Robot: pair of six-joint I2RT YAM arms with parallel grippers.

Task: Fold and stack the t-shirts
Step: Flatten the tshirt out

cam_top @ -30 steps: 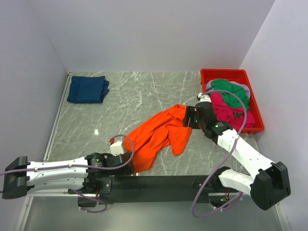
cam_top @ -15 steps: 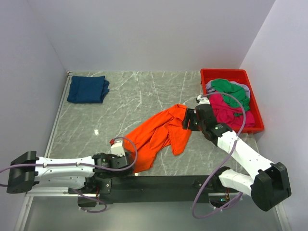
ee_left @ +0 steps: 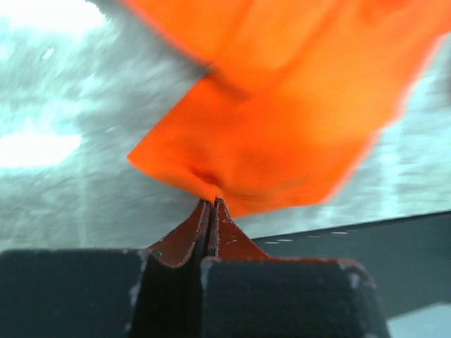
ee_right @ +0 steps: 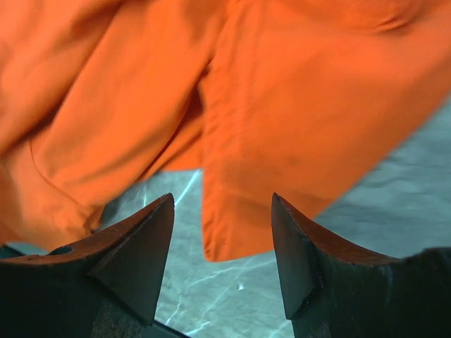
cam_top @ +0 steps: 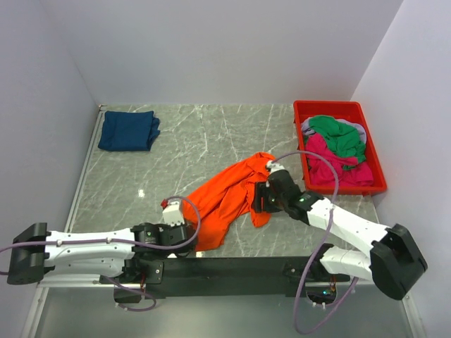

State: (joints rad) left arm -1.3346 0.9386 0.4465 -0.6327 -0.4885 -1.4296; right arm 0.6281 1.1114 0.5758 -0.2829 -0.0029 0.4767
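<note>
A crumpled orange t-shirt [cam_top: 225, 197] lies across the middle of the table. My left gripper [cam_top: 192, 238] is at its near corner, close to the table's front edge. In the left wrist view that gripper [ee_left: 211, 203] is shut, with a pinch of the orange cloth [ee_left: 282, 134] between its tips. My right gripper [cam_top: 258, 200] hangs open over the shirt's right side. The hanging hem [ee_right: 239, 211] sits between its spread fingers [ee_right: 151, 218], which are not closed on it. A folded navy t-shirt [cam_top: 128, 130] rests at the far left corner.
A red bin [cam_top: 331, 105] at the far right holds a green t-shirt [cam_top: 338, 130], a pink one [cam_top: 331, 165] and a bit of grey cloth [cam_top: 361, 131]. Grey walls enclose the marble table [cam_top: 183, 141] on three sides.
My left gripper has closed on the orange shirt's near corner. My right arm has moved from the shirt's far end beside the bin down toward the near right hem, still open.
</note>
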